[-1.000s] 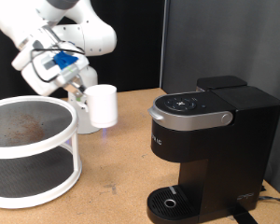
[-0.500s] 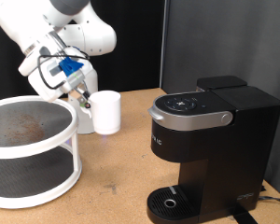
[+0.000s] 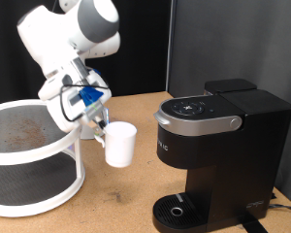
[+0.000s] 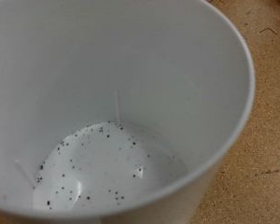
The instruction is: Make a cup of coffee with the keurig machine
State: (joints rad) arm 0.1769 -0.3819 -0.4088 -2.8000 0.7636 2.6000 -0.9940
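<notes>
The white cup point(image 3: 120, 143) hangs in the air above the table, between the round shelf and the keurig machine point(image 3: 218, 150). My gripper point(image 3: 102, 128) is shut on the cup's handle on the side towards the exterior view's left. The machine is black with a silver-grey lid handle, its lid down, and stands at the exterior view's right with its round drip base point(image 3: 175, 210) bare. The wrist view looks straight into the cup point(image 4: 112, 121); its white bottom is speckled with dark specks. My fingers do not show there.
A white two-tier round shelf point(image 3: 34, 155) with dark mesh trays stands at the exterior view's left. The wooden table point(image 3: 126, 194) lies under the cup. A grey panel hangs behind the machine.
My gripper has carried the cup down and towards the exterior view's right, away from the shelf and closer to the machine.
</notes>
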